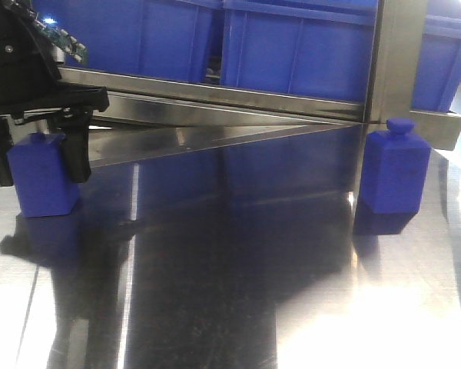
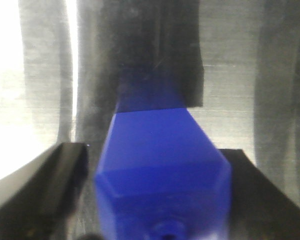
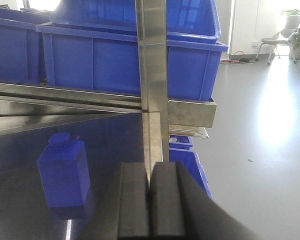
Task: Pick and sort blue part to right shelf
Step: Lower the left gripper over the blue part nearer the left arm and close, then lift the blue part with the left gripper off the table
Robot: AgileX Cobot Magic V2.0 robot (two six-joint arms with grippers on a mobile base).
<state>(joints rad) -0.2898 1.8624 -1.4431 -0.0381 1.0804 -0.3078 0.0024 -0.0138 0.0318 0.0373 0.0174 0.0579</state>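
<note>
Over on the left of the shiny counter [image 1: 215, 307], the left gripper [image 1: 40, 174] stands with jaws spread astride a blue part [image 1: 42, 188] that sits off-centre between them, so closing could shove or tip it, while the right gripper [image 3: 150, 200] rests closed on nothing by the right shelf [image 3: 152, 75]

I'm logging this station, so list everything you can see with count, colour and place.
Steel table: one, shiny grey, foreground.
Post: one, grey steel, right of centre.
Bins: several, blue, along the shelf behind the table.
Blue parts: two, blue, standing on the table; one at left, one at right by the post.
Chair: one, pale, far background floor.
Left jaws: black, around the left part; grip unclear.
Right jaws: black, shut, empty.
</note>
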